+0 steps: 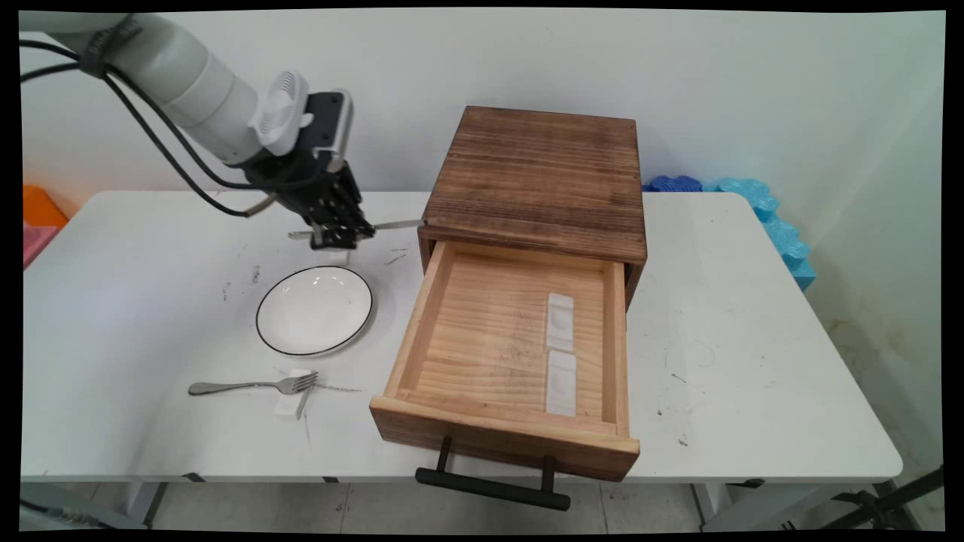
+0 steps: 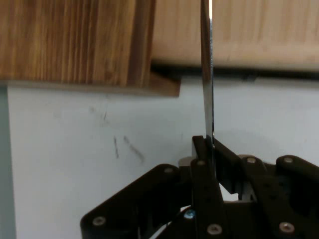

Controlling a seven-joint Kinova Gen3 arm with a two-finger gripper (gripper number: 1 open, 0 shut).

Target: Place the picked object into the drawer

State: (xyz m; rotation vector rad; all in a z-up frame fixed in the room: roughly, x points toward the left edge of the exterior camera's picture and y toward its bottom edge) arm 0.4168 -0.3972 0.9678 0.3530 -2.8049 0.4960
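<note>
My gripper (image 1: 340, 235) hangs well above the table, left of the wooden drawer box (image 1: 538, 177), and is shut on a metal knife (image 1: 395, 224). The knife lies level, with its blade pointing right at the box's left corner. In the hand view the fingers (image 2: 202, 149) pinch the knife (image 2: 207, 74) edge-on, and its blade runs up toward the box (image 2: 75, 45). Below the gripper a white plate with a black rim (image 1: 315, 309) rests on the table. The box's drawer (image 1: 506, 331) is pulled open, and two white rests (image 1: 560, 352) lie inside.
A metal fork (image 1: 252, 387) lies near the table's front edge, its tines on a small white rest (image 1: 292, 403). Blue foam pieces (image 1: 761, 203) sit at the back right. An orange and pink object (image 1: 38, 218) shows at the far left.
</note>
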